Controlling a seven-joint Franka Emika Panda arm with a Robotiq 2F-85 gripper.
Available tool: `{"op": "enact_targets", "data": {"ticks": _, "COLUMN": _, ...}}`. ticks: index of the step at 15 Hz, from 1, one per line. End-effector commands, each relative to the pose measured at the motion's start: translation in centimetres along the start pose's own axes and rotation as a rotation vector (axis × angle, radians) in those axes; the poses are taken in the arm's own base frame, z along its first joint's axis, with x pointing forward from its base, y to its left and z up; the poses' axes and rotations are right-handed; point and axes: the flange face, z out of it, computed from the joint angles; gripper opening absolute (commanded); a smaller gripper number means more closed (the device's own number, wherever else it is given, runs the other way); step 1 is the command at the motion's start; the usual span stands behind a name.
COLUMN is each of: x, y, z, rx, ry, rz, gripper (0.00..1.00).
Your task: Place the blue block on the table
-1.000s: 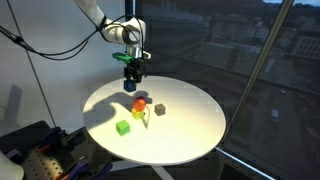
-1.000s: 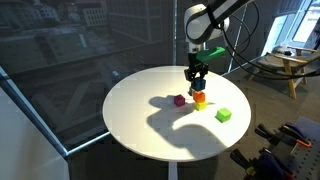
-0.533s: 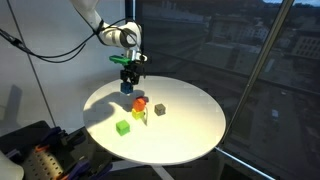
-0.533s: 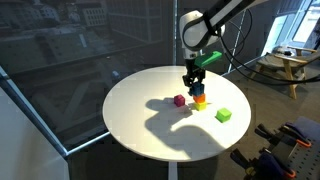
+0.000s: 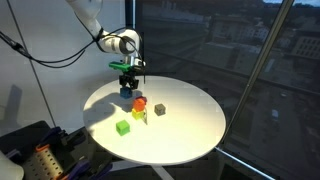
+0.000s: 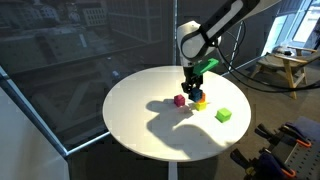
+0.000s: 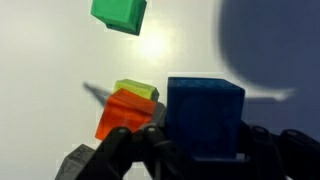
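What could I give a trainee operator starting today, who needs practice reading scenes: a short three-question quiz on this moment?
1. True or false: the gripper is shut on the blue block.
2. The red block sits on: A the yellow block; B the grey block; C the table.
3. Fill in: in the wrist view, the block by the top edge is ____.
Key: 1 true; 2 A; 3 green, the green block.
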Motion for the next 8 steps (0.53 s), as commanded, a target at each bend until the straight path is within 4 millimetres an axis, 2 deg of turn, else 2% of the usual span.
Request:
{"op": "enact_targets", "data": {"ticks": 1, "x": 0.7, "y": -0.1, "z": 0.6, "rx": -0.014, "ry": 0.027, "rz": -0.021, "gripper": 0.27}}
{"op": "enact_targets", "data": {"ticks": 6, "x": 1.0, "y": -0.3, "z": 1.4, "rx": -0.01, "ry": 0.045, "rz": -0.019, "gripper": 0.27}}
{"op": "enact_targets", "data": {"ticks": 7, "x": 0.7, "y": -0.3, "z": 1.7, "rx": 0.004, "ry": 0.026, "rz": -0.005, "gripper": 0.52}}
{"op": "enact_targets", "data": {"ticks": 8, "x": 0.7, "y": -0.3, "z": 1.7, "rx": 0.004, "ry": 0.028, "rz": -0.006, "gripper": 0.52}}
